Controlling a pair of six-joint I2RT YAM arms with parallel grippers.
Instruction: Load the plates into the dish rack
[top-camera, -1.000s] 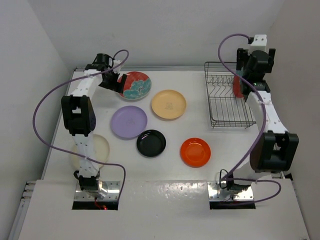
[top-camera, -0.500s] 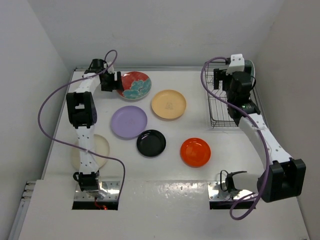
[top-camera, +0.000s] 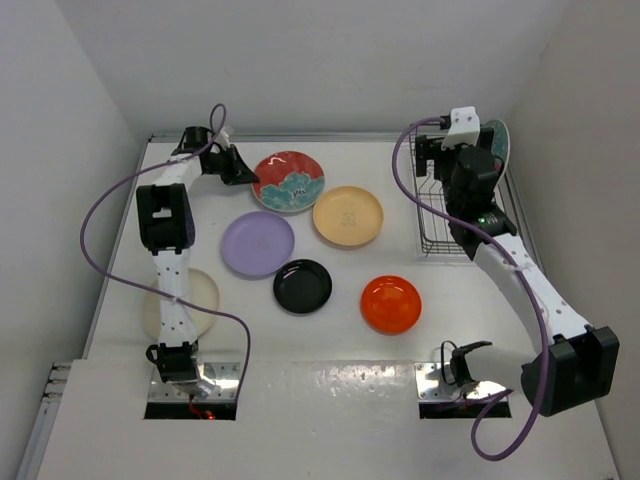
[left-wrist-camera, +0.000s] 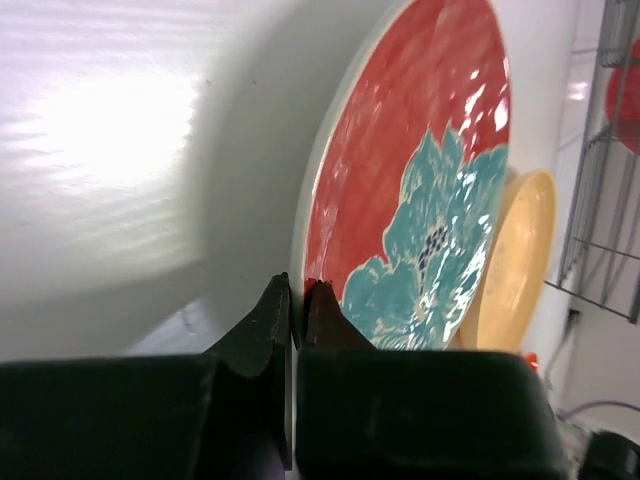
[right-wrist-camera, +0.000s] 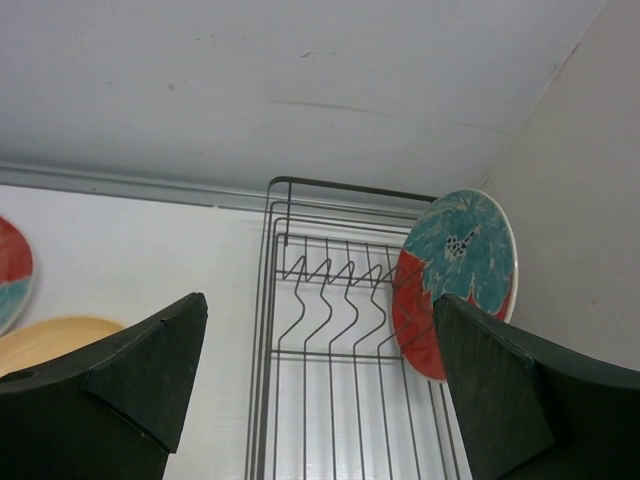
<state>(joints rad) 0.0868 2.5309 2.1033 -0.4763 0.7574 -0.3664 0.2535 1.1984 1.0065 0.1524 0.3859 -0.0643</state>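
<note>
My left gripper (top-camera: 232, 165) (left-wrist-camera: 297, 285) is shut on the near rim of a red plate with teal flowers (top-camera: 288, 181) (left-wrist-camera: 420, 180) at the back left of the table. A pale yellow plate (top-camera: 348, 216) (left-wrist-camera: 515, 260) touches its right side. Lavender (top-camera: 258, 244), black (top-camera: 302, 286) and orange (top-camera: 391, 304) plates lie flat in the middle. A cream plate (top-camera: 190, 300) is half hidden by the left arm. The dish rack (top-camera: 440, 225) (right-wrist-camera: 263, 356) holds a second red flowered plate (top-camera: 497, 145) (right-wrist-camera: 455, 270) on edge. My right gripper (top-camera: 437, 165) (right-wrist-camera: 320, 300) hovers open over the rack.
White walls close the table in at the back and on both sides, the right one just beyond the rack. Purple cables loop off both arms. The right arm stretches across the rack's near half and hides part of it.
My left gripper has shut on the red plate's rim and pushed it right against the yellow plate. My right arm has pulled back from the rack, and its plate stays there.
</note>
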